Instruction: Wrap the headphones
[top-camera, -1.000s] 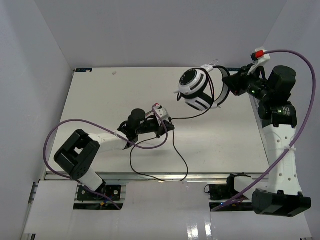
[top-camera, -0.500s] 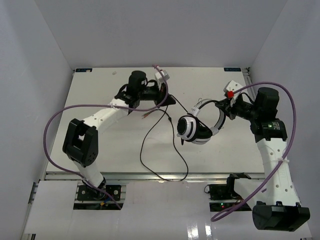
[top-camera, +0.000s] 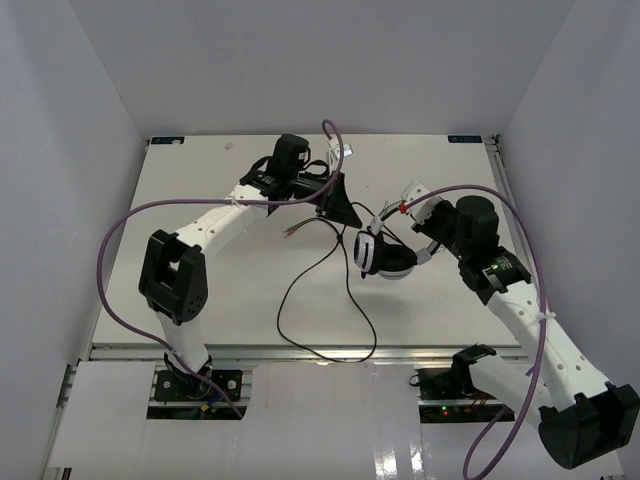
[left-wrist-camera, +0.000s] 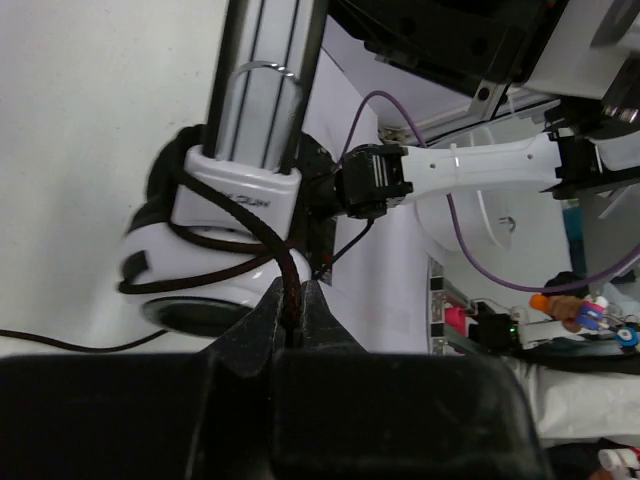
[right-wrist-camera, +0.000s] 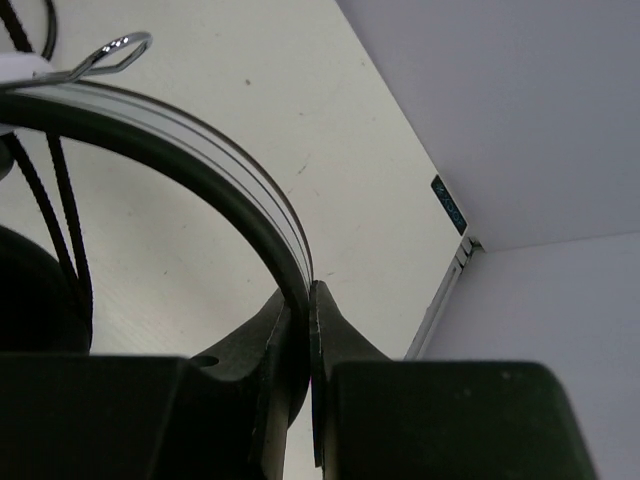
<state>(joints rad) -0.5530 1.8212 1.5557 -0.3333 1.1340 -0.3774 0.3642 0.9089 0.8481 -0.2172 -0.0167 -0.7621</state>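
Note:
The white headphones (top-camera: 384, 256) with black ear pads hang above the middle of the table. My right gripper (top-camera: 424, 224) is shut on their headband (right-wrist-camera: 205, 165). My left gripper (top-camera: 338, 208) sits just left of the cups and is shut on the thin black cable (left-wrist-camera: 287, 285), close to the white cup (left-wrist-camera: 215, 270). The cable (top-camera: 300, 280) runs from the cups into a big loose loop on the table toward the near edge. Its frayed red and green ends (top-camera: 290, 232) lie under my left arm. Turns of cable (right-wrist-camera: 55, 205) cross beside the headband.
White walls close the table on the left, back and right. The table's right edge rail (right-wrist-camera: 452, 262) is close behind my right gripper. My right arm (left-wrist-camera: 470, 170) shows beyond the headphones in the left wrist view. Purple arm cables (top-camera: 120, 230) arc beside both arms.
My right gripper has carried the headphones from the back right down to the table's middle. My left gripper has swung from the table's middle up and right, beside the cups, with the cable.

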